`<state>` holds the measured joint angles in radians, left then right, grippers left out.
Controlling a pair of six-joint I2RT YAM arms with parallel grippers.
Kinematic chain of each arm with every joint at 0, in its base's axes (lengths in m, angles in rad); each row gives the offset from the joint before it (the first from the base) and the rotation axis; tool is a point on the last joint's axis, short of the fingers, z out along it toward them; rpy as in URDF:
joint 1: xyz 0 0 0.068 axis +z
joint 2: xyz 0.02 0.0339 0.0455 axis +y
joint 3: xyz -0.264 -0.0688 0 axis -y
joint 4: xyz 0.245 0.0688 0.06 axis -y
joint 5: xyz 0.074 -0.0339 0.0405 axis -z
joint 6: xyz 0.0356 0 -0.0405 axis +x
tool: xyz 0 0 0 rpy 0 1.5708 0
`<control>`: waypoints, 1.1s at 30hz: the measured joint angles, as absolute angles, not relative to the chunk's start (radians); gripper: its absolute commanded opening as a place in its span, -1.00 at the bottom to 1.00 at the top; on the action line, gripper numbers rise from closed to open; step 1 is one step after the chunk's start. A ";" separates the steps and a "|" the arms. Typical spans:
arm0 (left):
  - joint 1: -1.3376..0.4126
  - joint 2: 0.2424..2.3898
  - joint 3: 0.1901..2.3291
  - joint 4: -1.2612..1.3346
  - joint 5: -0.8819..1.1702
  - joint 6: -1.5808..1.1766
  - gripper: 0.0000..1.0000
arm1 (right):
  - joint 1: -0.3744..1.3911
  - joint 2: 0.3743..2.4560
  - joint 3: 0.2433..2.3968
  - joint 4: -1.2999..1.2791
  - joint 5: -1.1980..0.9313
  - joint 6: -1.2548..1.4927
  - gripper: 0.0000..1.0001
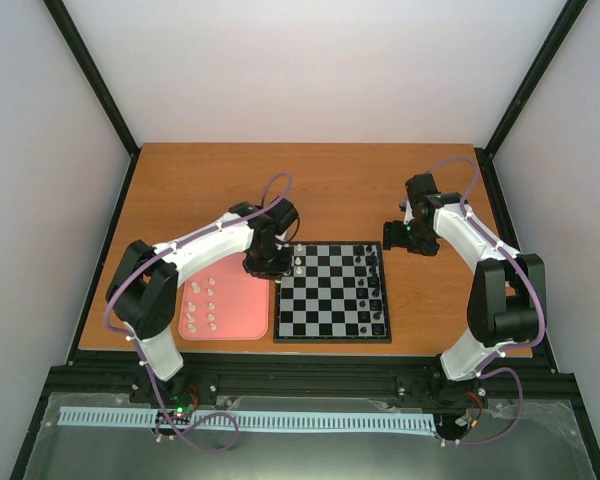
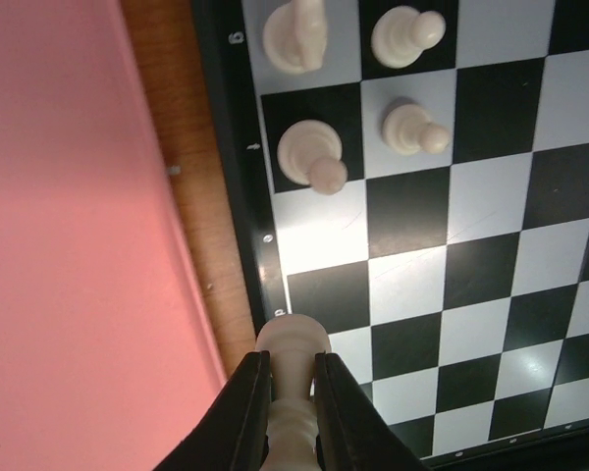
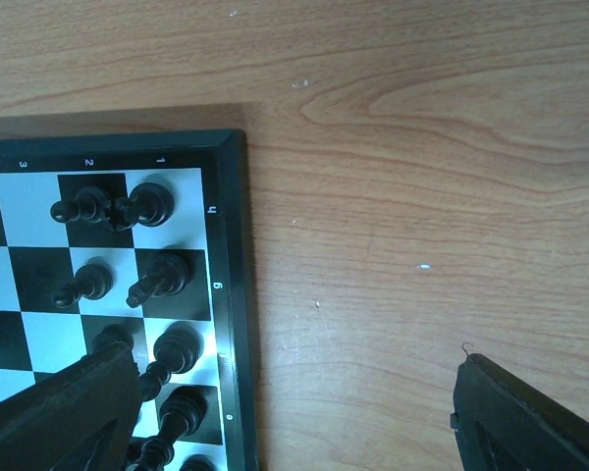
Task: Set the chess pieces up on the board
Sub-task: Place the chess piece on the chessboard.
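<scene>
The board [image 1: 332,291] lies at the table's middle, black pieces [image 1: 370,290] along its right side and a few white pieces [image 1: 298,262] at its far left corner. My left gripper [image 1: 263,262] hovers at the board's far left edge, shut on a white chess piece [image 2: 293,378]. In the left wrist view the board [image 2: 471,245] shows white pieces [image 2: 312,157] standing on its squares. Several more white pieces [image 1: 205,305] lie on the pink tray [image 1: 242,310]. My right gripper [image 1: 405,237] is open and empty over bare table right of the board [image 3: 231,285].
The pink tray [image 2: 69,226] lies just left of the board with a strip of wood between them. Black frame rails run along the table's sides and near edge. Black pieces [image 3: 167,343] crowd the board's right columns.
</scene>
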<state>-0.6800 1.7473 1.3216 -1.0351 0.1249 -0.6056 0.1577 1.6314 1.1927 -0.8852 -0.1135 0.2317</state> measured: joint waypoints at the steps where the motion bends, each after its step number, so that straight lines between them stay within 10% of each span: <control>1: -0.681 1.747 1.319 -1.022 0.127 -0.606 -0.93 | 0.158 1.631 1.193 -0.885 -0.113 0.232 1.00; 33: -0.686 1.710 1.264 -0.992 0.163 -0.790 -0.95 | 0.157 1.606 1.193 -0.894 -0.120 0.252 1.00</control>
